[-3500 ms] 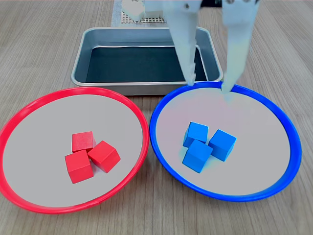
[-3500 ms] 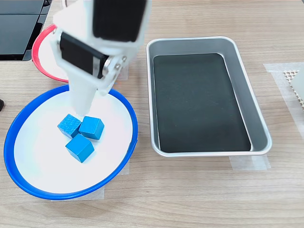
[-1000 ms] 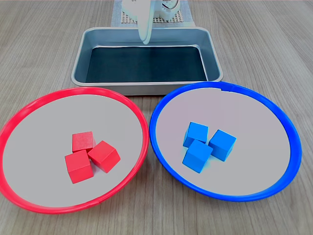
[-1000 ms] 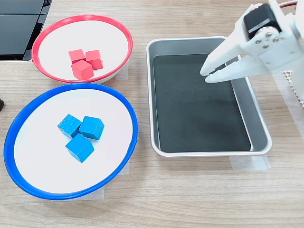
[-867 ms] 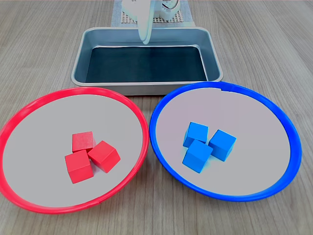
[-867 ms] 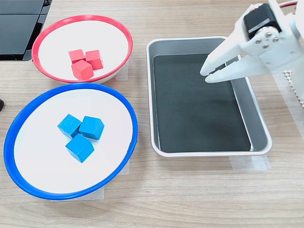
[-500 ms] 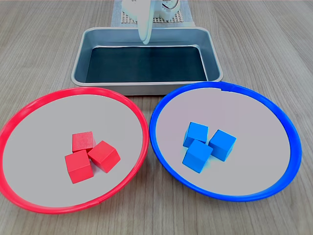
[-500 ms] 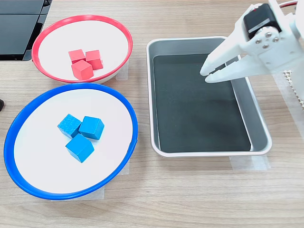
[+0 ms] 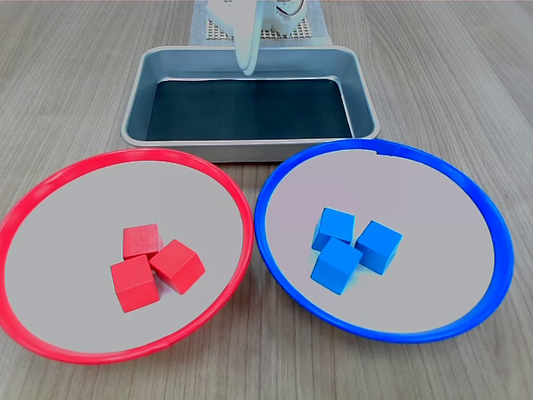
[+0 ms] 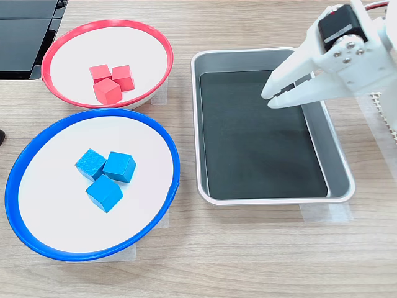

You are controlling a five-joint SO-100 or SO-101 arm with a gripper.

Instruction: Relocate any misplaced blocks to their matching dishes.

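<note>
The red-rimmed dish (image 9: 141, 154) (image 10: 108, 23) holds three red cubes (image 9: 134, 283) (image 10: 107, 91) bunched together. Three blue cubes (image 9: 336, 264) (image 10: 104, 193) lie clustered in the blue-rimmed dish (image 9: 379, 146) (image 10: 93, 113). No cube shows in a dish of the other colour or outside the dishes. My white gripper (image 9: 247, 65) (image 10: 269, 99) hangs over the grey metal tray, well away from both dishes. Its fingers are drawn together with nothing between them.
The rectangular grey metal tray (image 9: 208, 142) (image 10: 273, 199) with a dark floor stands behind the dishes and holds nothing. A white mesh pad (image 9: 275, 33) (image 10: 381, 102) lies beyond it under the arm. A black device (image 10: 25, 18) sits at the second exterior view's top left.
3.5 s ago the gripper stood open over the blue-rimmed dish; it has since drawn back over the tray and shut. Nothing has moved in the last second.
</note>
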